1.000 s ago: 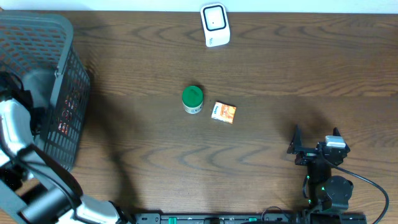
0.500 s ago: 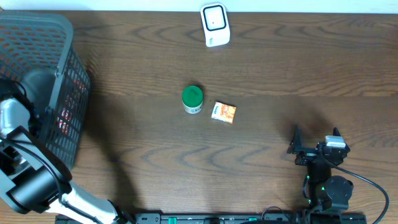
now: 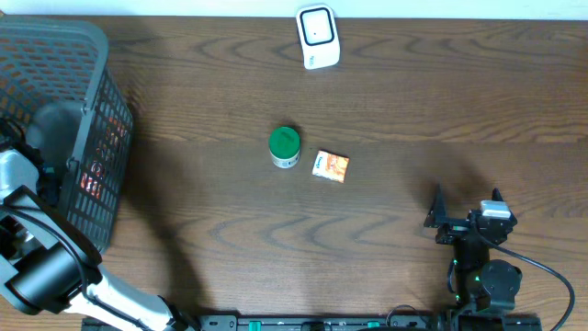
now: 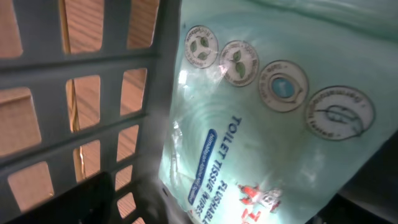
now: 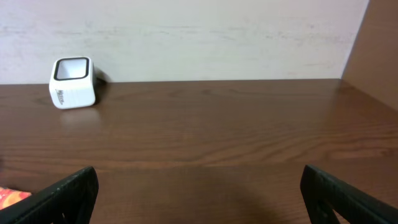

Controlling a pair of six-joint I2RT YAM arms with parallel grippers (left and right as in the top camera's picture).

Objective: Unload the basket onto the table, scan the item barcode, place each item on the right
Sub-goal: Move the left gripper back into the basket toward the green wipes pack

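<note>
Grey basket [image 4: 112, 62], glossy mint wipes pack [image 4: 261, 143]

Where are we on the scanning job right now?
Done: nothing provable; the green-lidded jar and orange packet lie mid-table, scanned or not I cannot tell. In hand: the left arm is inside the basket, its camera close on a wipes pack, grip unclear. Left: carry it to the scanner; the right gripper sits open.

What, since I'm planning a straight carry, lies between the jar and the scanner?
Nothing: the overhead view shows only bare table between the jar and the scanner; the orange packet sits off that line.
</note>
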